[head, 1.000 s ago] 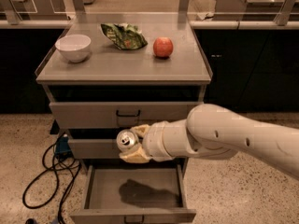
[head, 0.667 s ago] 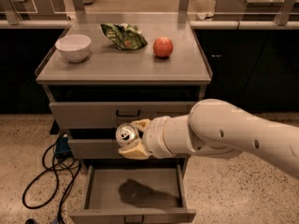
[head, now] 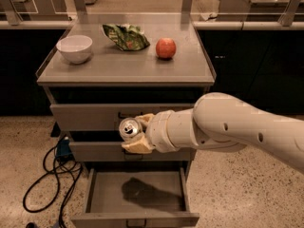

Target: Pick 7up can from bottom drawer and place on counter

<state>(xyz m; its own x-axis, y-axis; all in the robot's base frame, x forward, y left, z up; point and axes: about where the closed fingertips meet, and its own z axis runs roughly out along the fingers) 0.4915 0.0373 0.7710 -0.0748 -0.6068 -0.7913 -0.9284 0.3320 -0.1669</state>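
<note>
My gripper (head: 134, 133) is shut on the 7up can (head: 128, 127), whose shiny silver top with its pull tab faces the camera. I hold the can in the air in front of the cabinet, level with the middle drawer. The bottom drawer (head: 135, 218) is pulled open below it and shows only the arm's shadow inside. The counter (head: 118, 65) is the flat grey top of the cabinet, above and behind the can. My large white arm (head: 228, 127) comes in from the right.
On the counter stand a white bowl (head: 74, 48) at the left, a crumpled green bag (head: 126, 36) at the back middle and an orange-red fruit (head: 166, 48) at the right. A black cable (head: 52, 175) lies on the speckled floor left of the cabinet.
My gripper has lifted the can a little higher in front of the drawers. The things on the counter have not moved.
</note>
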